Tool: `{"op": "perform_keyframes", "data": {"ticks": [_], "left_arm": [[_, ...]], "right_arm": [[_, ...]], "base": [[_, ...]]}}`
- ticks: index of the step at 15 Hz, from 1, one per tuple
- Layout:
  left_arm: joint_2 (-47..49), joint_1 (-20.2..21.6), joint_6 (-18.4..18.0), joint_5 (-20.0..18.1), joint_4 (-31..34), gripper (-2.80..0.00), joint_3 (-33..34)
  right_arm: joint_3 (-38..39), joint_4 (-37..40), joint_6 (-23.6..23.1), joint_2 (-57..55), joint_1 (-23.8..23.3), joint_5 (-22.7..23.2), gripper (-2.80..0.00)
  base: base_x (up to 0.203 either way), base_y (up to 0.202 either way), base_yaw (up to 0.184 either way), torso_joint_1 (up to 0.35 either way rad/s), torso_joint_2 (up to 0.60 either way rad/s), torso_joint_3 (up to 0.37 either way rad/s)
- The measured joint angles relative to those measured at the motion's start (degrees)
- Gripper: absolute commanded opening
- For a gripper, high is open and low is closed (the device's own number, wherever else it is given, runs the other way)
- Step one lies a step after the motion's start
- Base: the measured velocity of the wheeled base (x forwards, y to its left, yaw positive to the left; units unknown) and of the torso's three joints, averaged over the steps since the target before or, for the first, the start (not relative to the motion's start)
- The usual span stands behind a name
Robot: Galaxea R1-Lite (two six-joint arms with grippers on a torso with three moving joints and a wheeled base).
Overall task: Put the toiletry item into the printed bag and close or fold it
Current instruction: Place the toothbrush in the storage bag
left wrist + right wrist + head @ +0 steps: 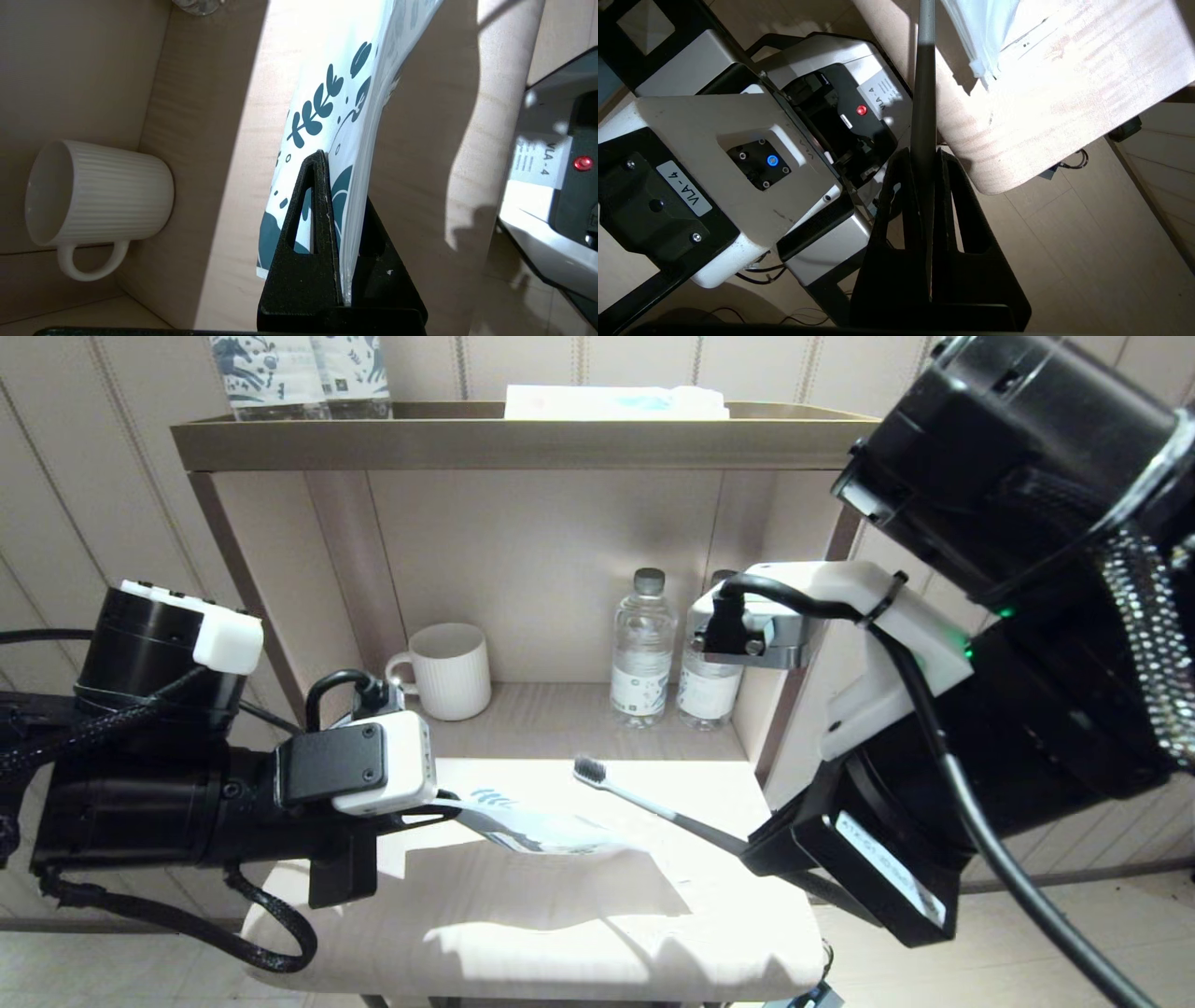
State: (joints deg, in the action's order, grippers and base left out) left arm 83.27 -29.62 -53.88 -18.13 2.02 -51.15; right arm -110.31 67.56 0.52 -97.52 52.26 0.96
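Gripping toothbrush (pixel 923 93) handle between right fingers (pixel 896 205), beside bag (pixel 336 93).

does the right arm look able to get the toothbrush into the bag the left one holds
Probably yes. The right gripper is shut on the toothbrush, bristles raised beside the printed bag that the left gripper pinches above the table. Nothing lies between them, though the bag's mouth isn't visibly open.

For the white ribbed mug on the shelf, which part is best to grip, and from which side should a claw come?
Probably the rim of the white ribbed mug, taken from above, one finger inside. It stands upright with its mouth open. Its handle faces the shelf's left wall, leaving little room there, and the ribbed body looks wide for the claw.
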Motion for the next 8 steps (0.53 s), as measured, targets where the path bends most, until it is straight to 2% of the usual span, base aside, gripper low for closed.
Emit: {"op": "perform_keyframes", "data": {"ticks": [4,8], "left_arm": [[1.78,0.02,0.28,-0.13,-4.33,-2.8,0.11],[2.72,0.05,0.23,-0.22,-4.54,-2.8,0.27]], "right_arm": [[0.25,0.1,0.05,-0.53,2.06,0.05,-2.8],[0.72,0.1,0.1,-1.39,2.1,0.02,-2.8]], "base": [[0.0,0.0,0.0,0.0,0.0,0.0],[0.0,0.0,0.0,0.0,0.0,0.0]]}}
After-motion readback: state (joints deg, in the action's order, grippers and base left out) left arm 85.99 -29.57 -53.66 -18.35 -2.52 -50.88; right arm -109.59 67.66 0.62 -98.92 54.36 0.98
